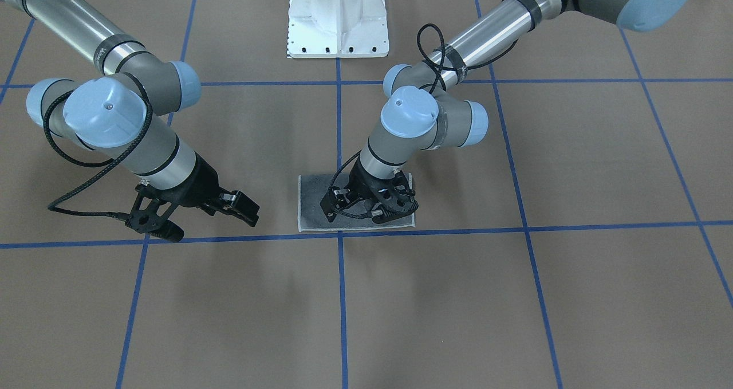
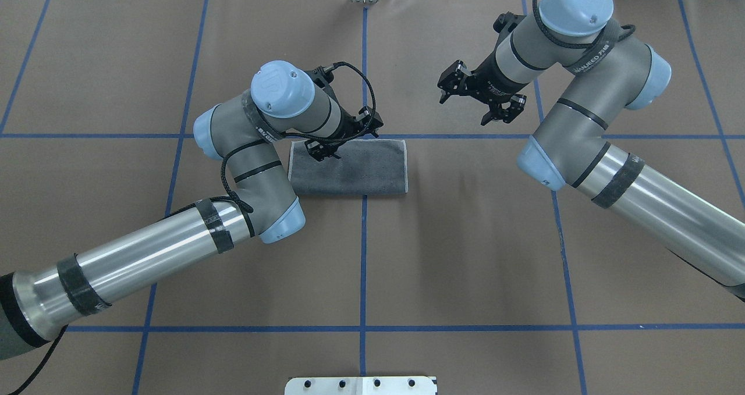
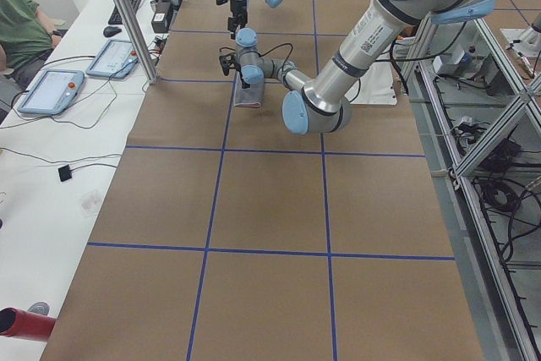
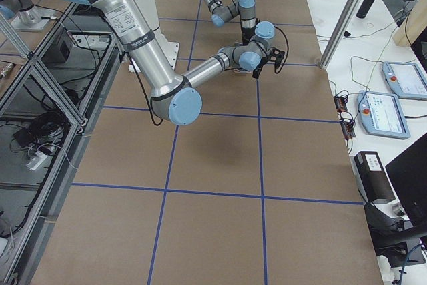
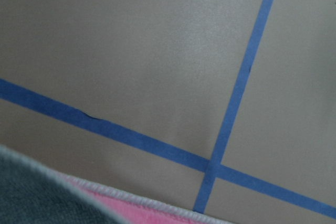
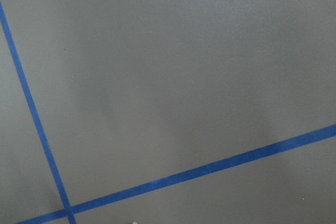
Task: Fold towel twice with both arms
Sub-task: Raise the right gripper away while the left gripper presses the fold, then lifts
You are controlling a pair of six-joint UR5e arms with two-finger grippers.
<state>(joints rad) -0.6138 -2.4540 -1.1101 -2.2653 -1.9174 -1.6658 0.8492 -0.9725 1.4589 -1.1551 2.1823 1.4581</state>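
The towel (image 1: 309, 205) lies flat on the brown table near the centre as a rectangle, grey face up with a pale border (image 2: 366, 174). My left gripper (image 1: 366, 214) is low over its far left part (image 2: 343, 142), jaws spread and holding nothing. The left wrist view shows the towel's edge (image 5: 31, 198), with a pink layer peeking out under the grey. My right gripper (image 2: 465, 107) is open and empty in the air, off the towel's right end and apart from it (image 1: 217, 228). The right wrist view shows only table and tape.
Blue tape lines (image 2: 364, 238) cross the brown table in a grid. The white bolted pedestal (image 1: 338, 28) stands at the robot's side. A desk with tablets (image 3: 51, 90) and a seated person (image 3: 17, 31) lie beyond the far table edge.
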